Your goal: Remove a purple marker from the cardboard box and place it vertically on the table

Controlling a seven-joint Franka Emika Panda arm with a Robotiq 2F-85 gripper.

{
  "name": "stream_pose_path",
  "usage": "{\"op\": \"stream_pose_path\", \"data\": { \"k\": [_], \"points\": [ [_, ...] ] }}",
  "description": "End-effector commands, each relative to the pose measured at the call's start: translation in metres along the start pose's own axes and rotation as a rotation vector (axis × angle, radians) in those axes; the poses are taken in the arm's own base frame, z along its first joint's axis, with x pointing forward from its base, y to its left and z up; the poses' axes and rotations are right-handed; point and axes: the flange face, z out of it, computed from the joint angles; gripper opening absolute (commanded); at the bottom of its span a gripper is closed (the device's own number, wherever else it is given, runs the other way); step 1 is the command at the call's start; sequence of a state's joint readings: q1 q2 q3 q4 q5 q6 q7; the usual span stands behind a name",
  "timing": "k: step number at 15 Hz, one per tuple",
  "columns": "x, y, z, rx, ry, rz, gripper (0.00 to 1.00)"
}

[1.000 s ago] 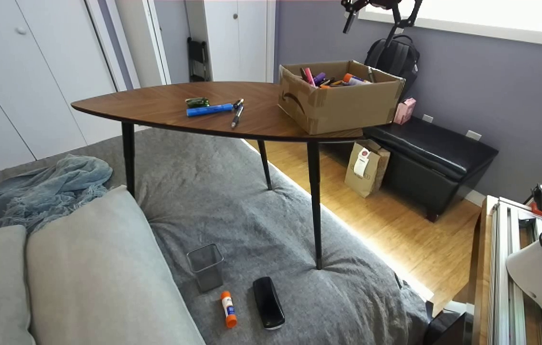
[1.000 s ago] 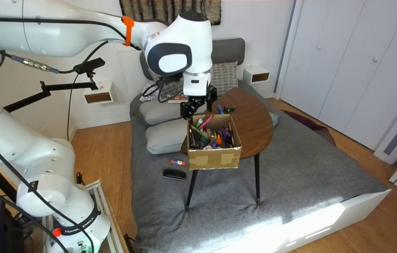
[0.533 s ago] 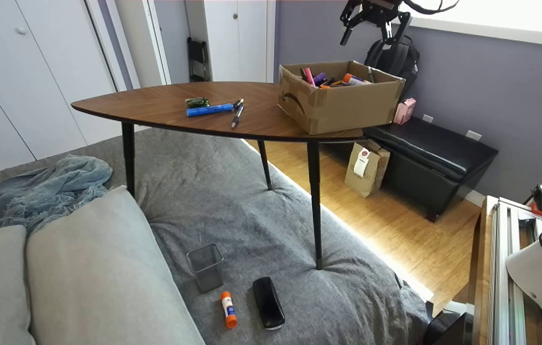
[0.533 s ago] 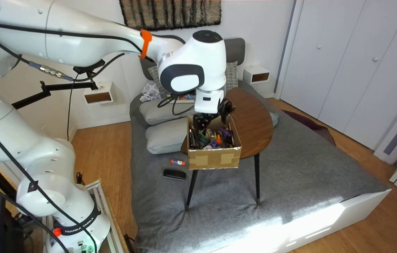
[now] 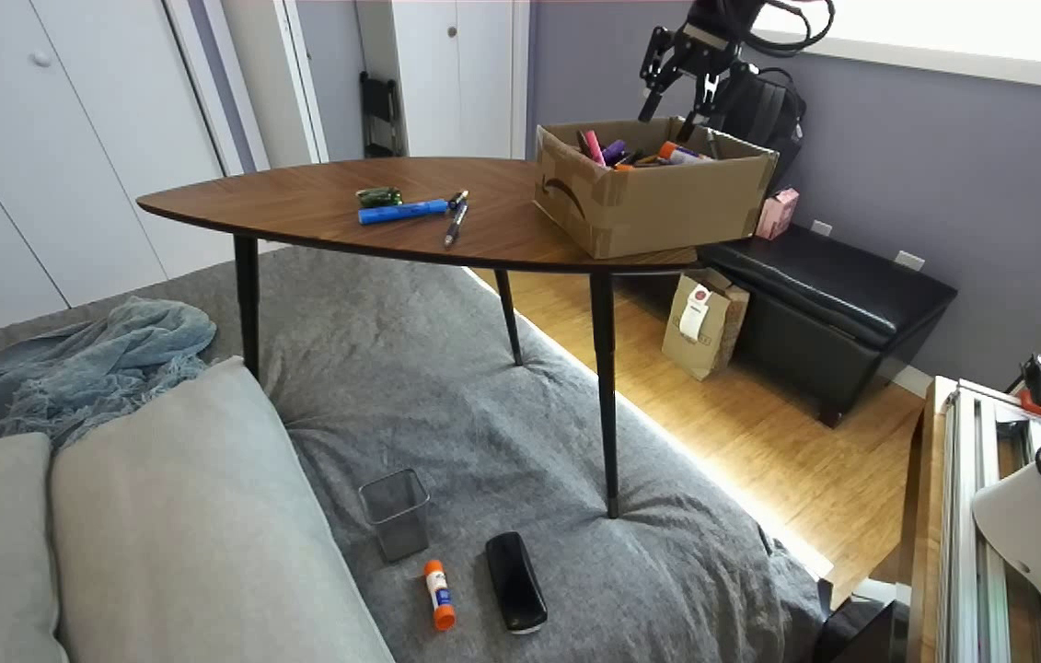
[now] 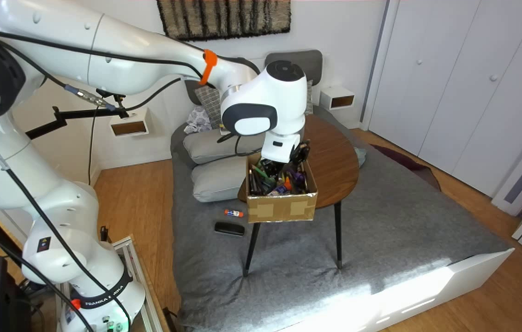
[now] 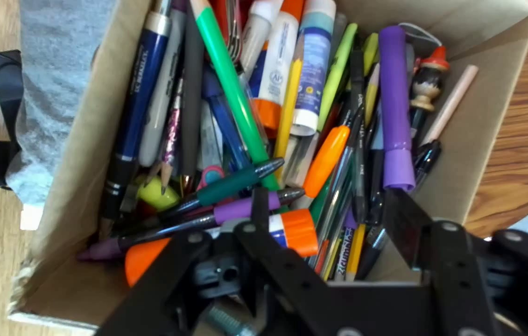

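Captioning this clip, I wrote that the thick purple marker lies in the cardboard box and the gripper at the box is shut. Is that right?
Not quite: the gripper is open, its fingers apart, as the wrist view shows. The rest holds: the thick purple marker lies in the cardboard box.

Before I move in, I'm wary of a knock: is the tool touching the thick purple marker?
Apart. In an exterior view, inner wall of the cardboard box shows between the tool and the purple marker.
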State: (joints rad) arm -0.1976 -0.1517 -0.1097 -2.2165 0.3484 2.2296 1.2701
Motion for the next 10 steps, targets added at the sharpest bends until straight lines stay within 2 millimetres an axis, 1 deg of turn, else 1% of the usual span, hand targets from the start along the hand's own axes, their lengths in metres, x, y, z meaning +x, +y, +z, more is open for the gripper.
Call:
{"op": "stream_pose_path", "data": {
  "k": [1, 3, 5, 7, 8, 10],
  "points": [
    [-0.011, -0.016, 0.007, 0.046, -0.05, 0.044, 0.66],
    [-0.016, -0.022, 0.013, 0.053, -0.069, 0.057, 0.65],
    [-0.018, -0.027, 0.019, 0.061, -0.08, 0.062, 0.61],
    [-0.017, -0.031, 0.026, 0.066, -0.083, 0.069, 0.59],
    [-0.015, -0.032, 0.029, 0.071, -0.087, 0.071, 0.6],
    [-0.013, -0.033, 0.035, 0.078, -0.092, 0.077, 0.59]
  ]
}}
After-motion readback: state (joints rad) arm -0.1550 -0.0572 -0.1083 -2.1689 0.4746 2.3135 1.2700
